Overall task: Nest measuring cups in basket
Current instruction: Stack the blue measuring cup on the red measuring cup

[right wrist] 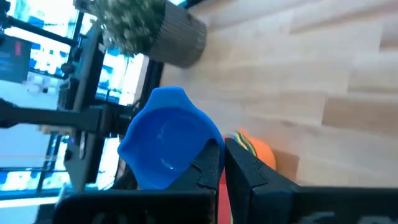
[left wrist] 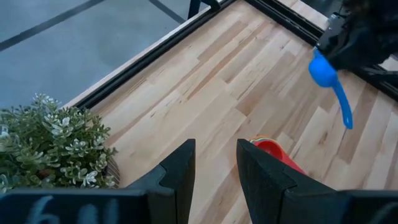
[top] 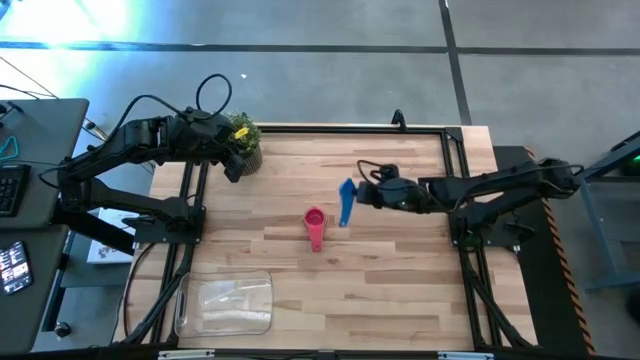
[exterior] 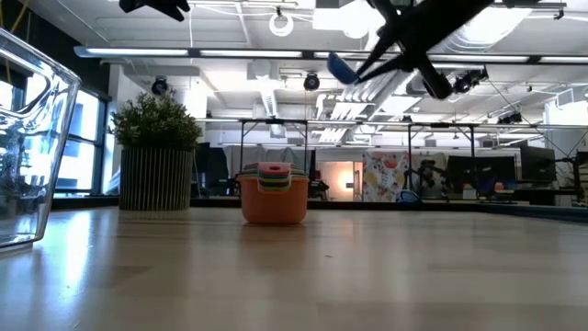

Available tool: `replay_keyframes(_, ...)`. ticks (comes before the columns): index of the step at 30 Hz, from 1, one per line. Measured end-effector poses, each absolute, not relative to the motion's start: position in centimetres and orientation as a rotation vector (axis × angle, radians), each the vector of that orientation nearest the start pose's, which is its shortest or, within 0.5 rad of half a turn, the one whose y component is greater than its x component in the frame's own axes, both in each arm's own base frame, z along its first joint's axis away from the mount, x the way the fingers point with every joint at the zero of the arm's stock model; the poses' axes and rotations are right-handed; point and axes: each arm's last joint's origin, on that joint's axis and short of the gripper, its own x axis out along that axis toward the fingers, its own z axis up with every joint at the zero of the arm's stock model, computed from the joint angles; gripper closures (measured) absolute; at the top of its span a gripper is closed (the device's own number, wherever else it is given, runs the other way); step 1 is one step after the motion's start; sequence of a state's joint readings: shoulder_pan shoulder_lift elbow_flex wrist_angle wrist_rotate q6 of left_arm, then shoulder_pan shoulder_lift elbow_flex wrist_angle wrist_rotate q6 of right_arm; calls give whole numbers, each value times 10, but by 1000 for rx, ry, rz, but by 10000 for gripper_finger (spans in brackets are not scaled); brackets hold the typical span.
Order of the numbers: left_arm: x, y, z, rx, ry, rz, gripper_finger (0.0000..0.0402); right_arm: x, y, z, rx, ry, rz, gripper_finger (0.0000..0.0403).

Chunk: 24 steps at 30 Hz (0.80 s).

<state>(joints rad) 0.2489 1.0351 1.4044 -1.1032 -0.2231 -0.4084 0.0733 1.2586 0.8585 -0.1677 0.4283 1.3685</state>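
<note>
A stack of nested measuring cups (top: 316,222) stands on the table's middle. It has an orange cup at the bottom (exterior: 274,202) and a red one on top (left wrist: 273,153). My right gripper (top: 364,193) hangs to the right of the stack, shut on a blue cup (top: 346,198). The blue cup also shows high in the low view (exterior: 341,66). The clear basket (top: 225,303) rests on its base near the table's near left corner. My left gripper (left wrist: 214,167) is open above the table's far left, beside a potted plant (top: 243,143). My right gripper pinches the blue cup by the rim of its bowl (right wrist: 202,146), on the side facing the fingers (right wrist: 214,163). The fingers come roughly level from the table's right. The cup is lifted clear, well above the table, and its handle (left wrist: 343,107) trails away from the bowl toward the near edge.
The potted plant (exterior: 156,156) stands at the far left by my left gripper. A black frame rail (top: 340,129) runs along the table's far edge. Bare wood lies between the stack and the basket (exterior: 23,147).
</note>
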Motion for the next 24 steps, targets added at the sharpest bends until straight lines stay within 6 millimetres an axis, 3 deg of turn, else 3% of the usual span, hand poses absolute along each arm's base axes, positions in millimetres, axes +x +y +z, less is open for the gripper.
replay_keyframes(7, 157, 46, 411, -372, 644, 588, 296, 277, 7, 300, 1085, 252, -725, 403)
replay_keyframes(13, 157, 46, 410, -365, 646, 586, 296, 298, 8, 321, 1037, 285, -730, 403)
replay_keyframes(24, 157, 47, 411, -346, 650, 588, 296, 356, 10, 309, 1062, 505, -776, 403)
